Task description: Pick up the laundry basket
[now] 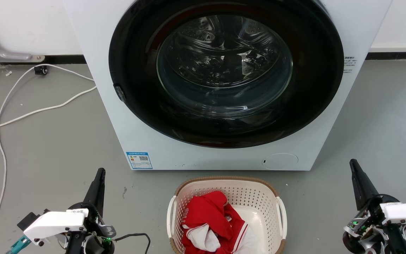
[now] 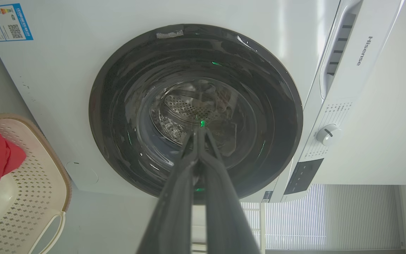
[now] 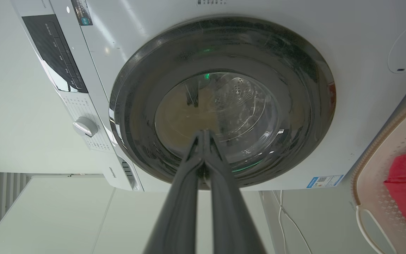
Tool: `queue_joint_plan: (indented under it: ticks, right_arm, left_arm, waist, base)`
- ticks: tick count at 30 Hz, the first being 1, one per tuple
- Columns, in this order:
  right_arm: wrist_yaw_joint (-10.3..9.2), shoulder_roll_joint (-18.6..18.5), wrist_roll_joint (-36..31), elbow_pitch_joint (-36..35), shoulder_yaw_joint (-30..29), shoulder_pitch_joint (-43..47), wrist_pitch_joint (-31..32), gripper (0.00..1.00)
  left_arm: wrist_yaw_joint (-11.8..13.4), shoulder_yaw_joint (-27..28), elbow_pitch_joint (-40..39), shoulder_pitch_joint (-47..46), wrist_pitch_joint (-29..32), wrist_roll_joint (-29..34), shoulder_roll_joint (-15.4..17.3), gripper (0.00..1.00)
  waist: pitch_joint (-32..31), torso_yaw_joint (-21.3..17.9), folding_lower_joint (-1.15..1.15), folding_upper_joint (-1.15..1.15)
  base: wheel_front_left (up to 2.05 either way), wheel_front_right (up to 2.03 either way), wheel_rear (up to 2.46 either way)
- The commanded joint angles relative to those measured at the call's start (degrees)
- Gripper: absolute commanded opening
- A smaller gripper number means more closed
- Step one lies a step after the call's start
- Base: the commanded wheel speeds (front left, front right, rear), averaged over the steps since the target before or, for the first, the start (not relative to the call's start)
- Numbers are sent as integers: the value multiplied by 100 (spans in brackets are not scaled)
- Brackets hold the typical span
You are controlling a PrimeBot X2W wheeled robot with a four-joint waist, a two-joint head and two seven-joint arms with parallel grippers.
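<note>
Grey floor [image 1: 48, 148] held laundry basket [image 1: 256, 201] before washer [image 1: 118, 134]; left hand [image 1: 100, 171], right hand [image 1: 352, 162] pinched closed, empty; one-handle lift could have spilled clothes [image 1: 210, 215].

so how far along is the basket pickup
Nothing looks done: the laundry basket sits on the floor before the washing machine, red clothing inside. In hand: little; the left gripper and right gripper hang shut either side, touching nothing. Left: reach the white handles, grip, lift.

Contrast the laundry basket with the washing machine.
The laundry basket is far smaller than the washing machine. The basket is cream and perforated; the machine white with a dark round door. The basket holds red clothing; the drum looks empty. Both stand on the floor.
</note>
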Motion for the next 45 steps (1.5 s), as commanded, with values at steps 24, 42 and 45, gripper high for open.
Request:
queue_joint_plan:
  ticks: [24, 42, 45]
  right_arm:
    - [0, 31, -37, 6, -26, -67, 24, 0]
    - [-1, 33, -256, -67, 133, 280, -229, 100]
    - [-1, 33, -364, -122, 160, 319, -311, 100]
  left_arm:
    - [-28, 35, 8, -57, 34, 44, -20, 0]
    - [7, -113, -8, 243, -213, 111, -44, 100]
    - [6, -135, -72, 273, -296, 162, -43, 100]
  waist:
    - [0, 0, 0, 0]
    - [-2, -1, 0, 0]
    - [-3, -1, 0, 0]
  base:
    - [0, 0, 0]
    - [0, 0, 0]
    - [0, 0, 0]
